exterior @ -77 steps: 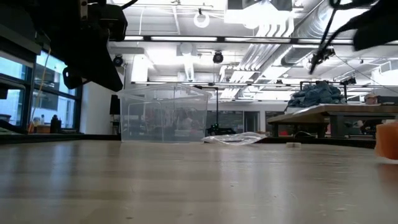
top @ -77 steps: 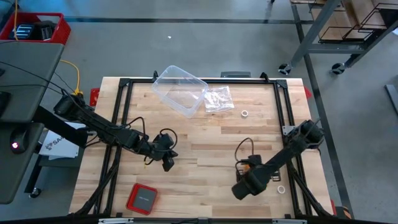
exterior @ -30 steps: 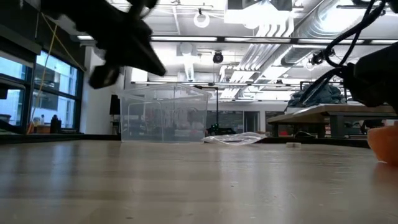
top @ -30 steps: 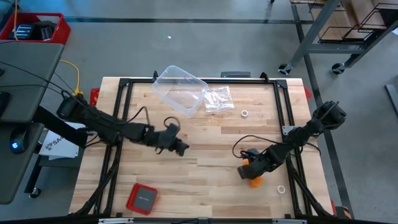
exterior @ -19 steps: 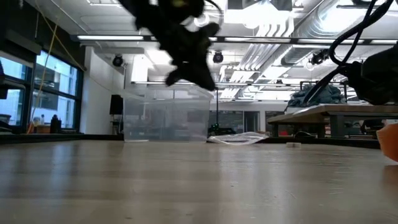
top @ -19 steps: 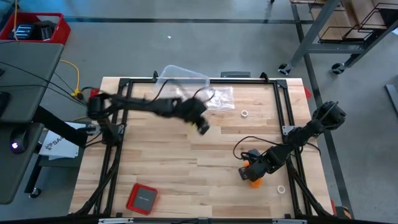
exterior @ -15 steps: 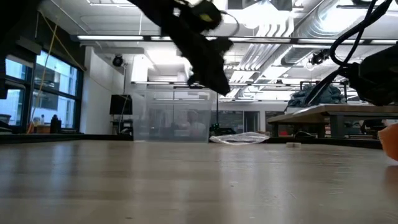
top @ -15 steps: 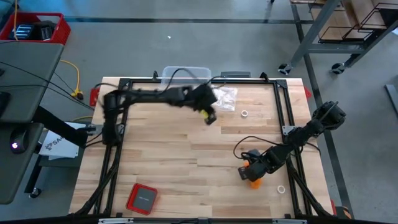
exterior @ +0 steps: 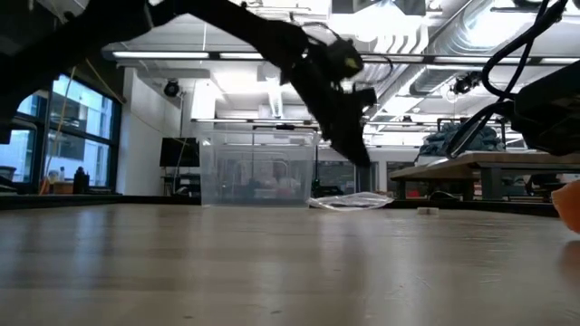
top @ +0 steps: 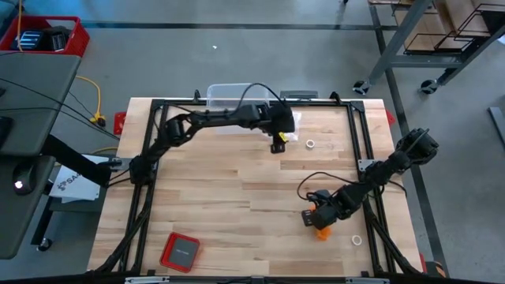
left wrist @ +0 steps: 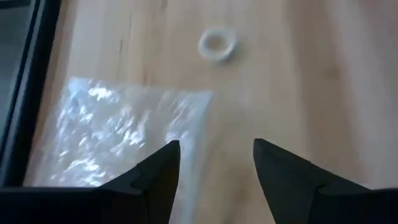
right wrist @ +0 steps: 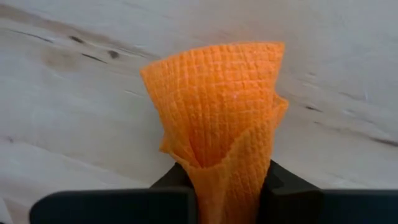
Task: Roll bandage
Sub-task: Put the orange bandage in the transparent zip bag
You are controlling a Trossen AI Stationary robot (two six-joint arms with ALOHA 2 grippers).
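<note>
The bandage (right wrist: 217, 106) is a small orange roll of waffled fabric, at the near right of the table (top: 320, 229); its edge shows at the right border of the low view (exterior: 572, 205). My right gripper (top: 317, 218) is shut on it. My left gripper (top: 278, 143) hangs open above the table's far middle, over the edge of a crinkled clear plastic bag (left wrist: 124, 137), with nothing between its fingers (left wrist: 214, 171). In the low view it hangs well above the table (exterior: 352, 149). My right gripper pinches the bandage roll's near end (right wrist: 219, 177) between its two fingers. The fingers come from the table's right side, slanting down. The roll sticks out past the fingertips, its open layers fanning out ahead. Whether it rests on the table, I cannot tell.
A clear plastic box (top: 230, 96) stands at the far edge beside the bag (top: 290, 125). A small white ring (top: 311, 144) lies just right of my left gripper, another (top: 357, 240) near the right front. A red square case (top: 180, 251) lies at the near left.
My left gripper has swung from the table's left middle toward the far edge and to the right, ending over the plastic bag. The clear box now stands closer to the far edge, turned square to it. My right gripper has come down, turned and closed on the bandage.
</note>
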